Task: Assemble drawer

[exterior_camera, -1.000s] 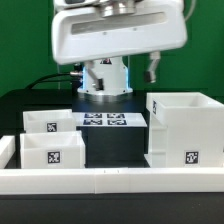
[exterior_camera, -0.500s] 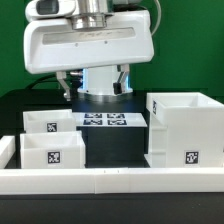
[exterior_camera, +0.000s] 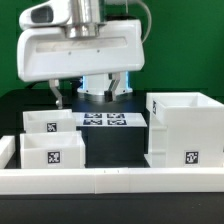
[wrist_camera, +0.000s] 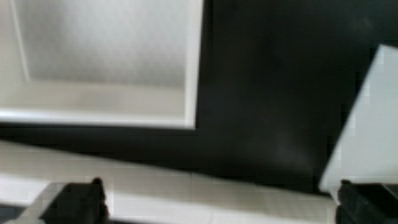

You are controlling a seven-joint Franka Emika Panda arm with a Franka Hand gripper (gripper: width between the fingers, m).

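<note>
- White plastic everywhere, so here's a quick map of the drawer parts. The tall housing (exterior_camera: 183, 130) sits at the exterior view's right of the black desk (exterior_camera: 115, 150). The far tray (exterior_camera: 50, 121) is tucked just behind the near tray (exterior_camera: 50, 152) at the exterior view's left. Nothing's slotted together yet.
- The gripper (exterior_camera: 90, 92) hangs near the border wall in front of the trays, spread wide and pinching nothing. In the wrist view both fingertips (wrist_camera: 75, 200) have only air between them, with one tray (wrist_camera: 107, 60) below. Can't tell which tray.
- Biggest worry, imo: a finger comes down on top of a tray wall instead of straddling it. That would tip the tray or shove it across the desk.
- The trays sit so close together that a wide-open finger could clip the neighbour and knock it crooked.
- The border wall (exterior_camera: 110, 180) hems in the near tray, so a shoved tray could wedge against it.
- Thin smooth walls look slippery to me. An off-centre pinch might let the tray swing, then jam at the housing mouth.
</note>
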